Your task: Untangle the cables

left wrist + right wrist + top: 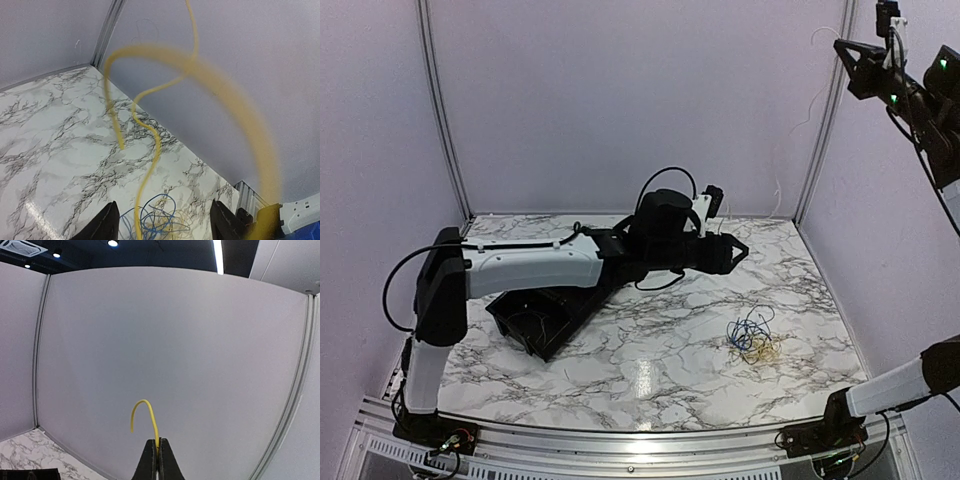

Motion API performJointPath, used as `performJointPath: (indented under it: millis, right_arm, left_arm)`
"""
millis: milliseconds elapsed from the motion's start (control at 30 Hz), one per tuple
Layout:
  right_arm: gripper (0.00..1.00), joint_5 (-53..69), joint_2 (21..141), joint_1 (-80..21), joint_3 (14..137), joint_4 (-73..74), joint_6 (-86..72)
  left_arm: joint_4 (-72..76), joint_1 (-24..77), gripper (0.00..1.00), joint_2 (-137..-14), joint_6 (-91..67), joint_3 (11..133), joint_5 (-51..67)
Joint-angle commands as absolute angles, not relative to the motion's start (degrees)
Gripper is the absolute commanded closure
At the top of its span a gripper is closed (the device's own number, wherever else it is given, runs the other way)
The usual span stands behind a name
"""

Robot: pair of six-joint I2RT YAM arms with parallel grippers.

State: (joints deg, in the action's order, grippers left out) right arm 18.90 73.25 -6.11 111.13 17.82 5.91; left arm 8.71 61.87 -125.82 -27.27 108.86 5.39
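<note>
From above, the left arm reaches across the marble tabletop (650, 350) with the left fingers (735, 252) high over its middle, pointing toward 3 o'clock. This view does not show how far apart they are. The tangle (752, 340) of blue, yellow and dark cables sits on the tabletop at about 4 o'clock. It is well apart from the black tray (535, 320), which lies at 8 o'clock under the left arm. The right arm climbs out of frame, and the right fingers (850, 60) reappear up at 1 o'clock beside the wall. What they grip is too thin to make out here.

The left wrist camera shows the gap between the left fingers. The left fingers (164, 220) stand wide apart with a yellow cable showing between them, looking down on the tangle (155, 220) at 6 o'clock. The yellow cable (220, 82) hangs in from 12 o'clock and passes in front of the tangle, and a big blurred yellow loop close to the lens ends in a free tip. I cannot tell whether the loop brushes the finger at 5 o'clock.

The right wrist camera sees mostly wall and ceiling lights. The right fingers (157, 452) are pressed together, clamped on the yellow cable (143, 401). Its short free end curls up over them like a hook toward 11 o'clock.
</note>
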Motion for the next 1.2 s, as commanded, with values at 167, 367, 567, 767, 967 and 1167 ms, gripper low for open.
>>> performJointPath:
  millis: [167, 367, 567, 767, 967, 1167]
  right_arm:
    - [1.0, 27.1, 74.69, -7.21, 108.89, 20.75, 3.02]
    - [1.0, 29.44, 76.46, -11.86, 103.18, 21.98, 3.86]
    - [1.0, 29.67, 79.71, -18.35, 102.79, 22.46, 5.3]
    - [1.0, 30.08, 82.15, -23.52, 103.68, 22.56, 5.53]
    - [1.0, 31.16, 83.0, -27.5, 103.99, 22.59, 5.35]
    - [1.0, 31.37, 83.12, -29.64, 104.28, 22.49, 4.52]
  left_arm:
    - [-1.25, 61.61, 0.34, -108.63, -20.11, 90.59, -4.83]
    - [-7.33, 61.54, 0.35, -102.09, -18.16, 87.37, -10.8]
    - [0.46, 61.6, 0.35, -95.9, -10.74, 80.91, -11.76]
    - [6.3, 61.4, 0.35, -98.17, -7.63, 83.67, -9.01]
    - [1.0, 60.68, 0.36, -105.63, -13.77, 91.43, -17.91]
    - [3.2, 58.95, 0.36, -109.24, -12.29, 93.18, -13.98]
